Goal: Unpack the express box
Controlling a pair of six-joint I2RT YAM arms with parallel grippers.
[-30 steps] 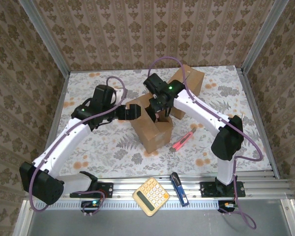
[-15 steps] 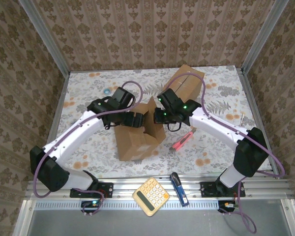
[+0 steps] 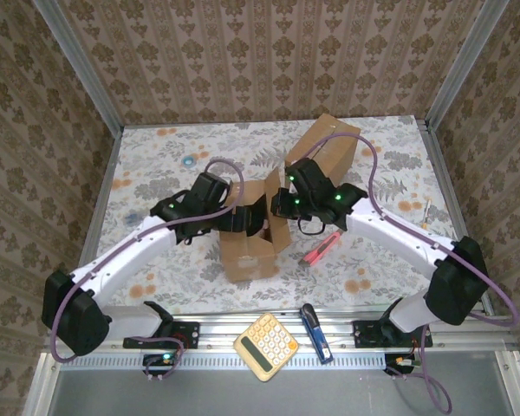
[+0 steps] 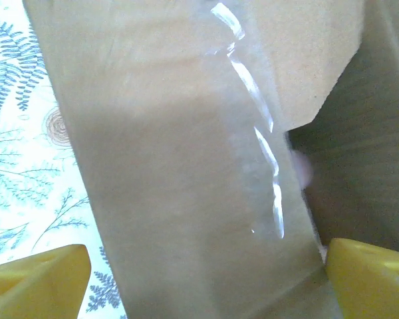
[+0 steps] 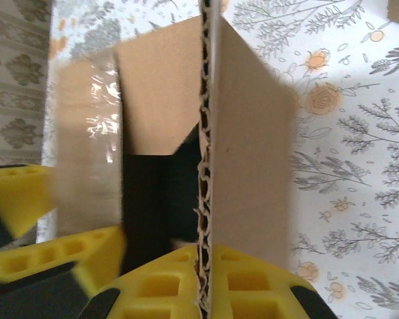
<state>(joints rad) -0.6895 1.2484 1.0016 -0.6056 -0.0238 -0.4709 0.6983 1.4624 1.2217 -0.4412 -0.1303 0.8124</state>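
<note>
Sitting mid-frame on the flower-patterned table (image 3: 156, 173), the express box (image 3: 247, 247) has its top flaps raised. Its inside shows only as a dark gap in the right wrist view, so what it holds cannot be told. A second, closed carton (image 3: 327, 149) lies above and to the right of it, apart from it.

From overhead, both arms meet at the box's upper end. The left gripper (image 3: 245, 219) comes in from the left and the right gripper (image 3: 277, 206) from the right.

The left wrist view adds that the left gripper (image 4: 199, 286) has its yellow fingers (image 4: 36, 282) spread wide, with a taped flap (image 4: 186, 166) between them. The right wrist view shows the right gripper (image 5: 206, 286) clamped on an upright flap (image 5: 249, 166), seen edge-on with its corrugation exposed.

Lower in the overhead view, a yellow calculator (image 3: 266, 347) and a blue tool (image 3: 316, 332) rest on the front rail. A pink cutter (image 3: 321, 249) lies on the table just right of the box.
</note>
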